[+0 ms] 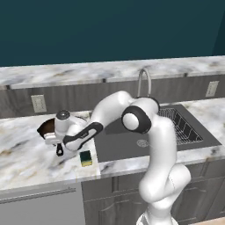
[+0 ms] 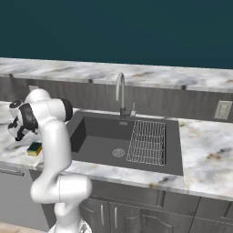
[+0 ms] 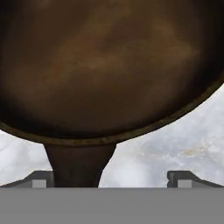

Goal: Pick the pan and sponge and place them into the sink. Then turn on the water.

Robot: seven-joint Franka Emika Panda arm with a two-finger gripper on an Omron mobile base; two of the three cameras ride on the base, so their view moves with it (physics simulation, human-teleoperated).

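Note:
The dark-brown pan [image 3: 105,65] lies on the marble counter left of the sink, seen close from above in the hand view. Its handle [image 3: 78,166] runs down between my fingertips, close to the left fingertip [image 3: 41,180] and well apart from the right one. My gripper [image 3: 111,181] is open and holds nothing. In the left base view the hand hangs low over the pan [image 1: 46,127], hiding most of it. The sponge [image 1: 85,158], green over yellow, sits near the counter's front edge beside the sink [image 1: 118,149]. No water is in view at the faucet [image 1: 144,81].
A wire rack [image 2: 148,141] lies in the sink's right half, with the round drain [image 2: 118,152] beside it. Wall outlets [image 1: 38,103] sit on the backsplash. A raised marble ledge [image 1: 110,68] runs behind the counter.

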